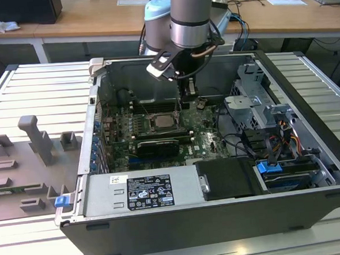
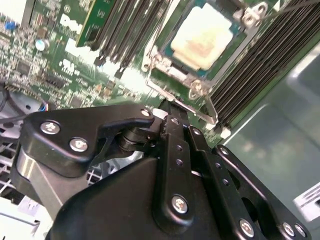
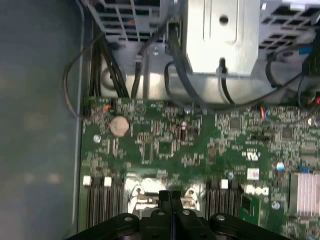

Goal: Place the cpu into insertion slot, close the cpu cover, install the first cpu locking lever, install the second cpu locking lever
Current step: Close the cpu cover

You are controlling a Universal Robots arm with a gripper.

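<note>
The gripper (image 3: 170,195) reaches down into the open computer case (image 1: 165,232), its two black fingers pressed together with only a hairline between them (whether anything is nipped there I cannot tell). In the second wrist view the tip sits just beside a thin silver locking lever (image 2: 187,102) at the edge of the insertion slot (image 2: 161,65). The cpu (image 2: 202,37) lies pale face up in that slot, and the cpu cover (image 2: 248,20) lies flat around it on the green motherboard (image 3: 165,145).

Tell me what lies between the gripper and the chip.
In the second wrist view, one edge of the silver metal cover lies between the gripper and the chip.
</note>
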